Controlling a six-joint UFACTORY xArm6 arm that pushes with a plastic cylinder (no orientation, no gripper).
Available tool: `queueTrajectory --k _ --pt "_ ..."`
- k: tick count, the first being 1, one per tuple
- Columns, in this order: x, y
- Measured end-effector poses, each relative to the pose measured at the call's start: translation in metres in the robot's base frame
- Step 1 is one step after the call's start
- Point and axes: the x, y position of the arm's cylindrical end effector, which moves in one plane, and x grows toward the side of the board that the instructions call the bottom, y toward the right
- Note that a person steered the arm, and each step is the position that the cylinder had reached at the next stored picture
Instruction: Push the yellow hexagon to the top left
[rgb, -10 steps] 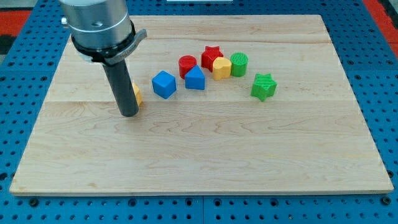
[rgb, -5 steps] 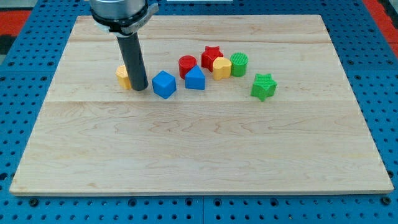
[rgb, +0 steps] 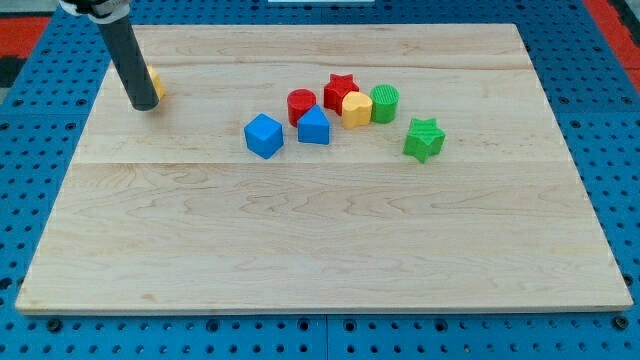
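Note:
The yellow hexagon (rgb: 155, 85) sits near the board's top left, mostly hidden behind the dark rod; only a sliver shows at the rod's right side. My tip (rgb: 145, 104) rests on the board right in front of the hexagon, touching it or nearly so. A second yellow block (rgb: 356, 108) sits in the cluster at the view's middle top.
A blue cube (rgb: 264, 135), a blue block (rgb: 313, 126), a red cylinder (rgb: 301, 103), a red star (rgb: 340, 90), a green cylinder (rgb: 384, 103) and a green star (rgb: 424, 138) stand in the upper middle of the wooden board (rgb: 320, 240).
My tip and the yellow hexagon have moved up and to the left, away from the blue cube, toward the board's top left corner. The other blocks have not moved.

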Motion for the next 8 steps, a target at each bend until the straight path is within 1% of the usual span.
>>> queueTrajectory --k 2,3,8 --pt "-0.019 -0.011" --pt "-0.040 -0.011" --pt "-0.107 -0.003"
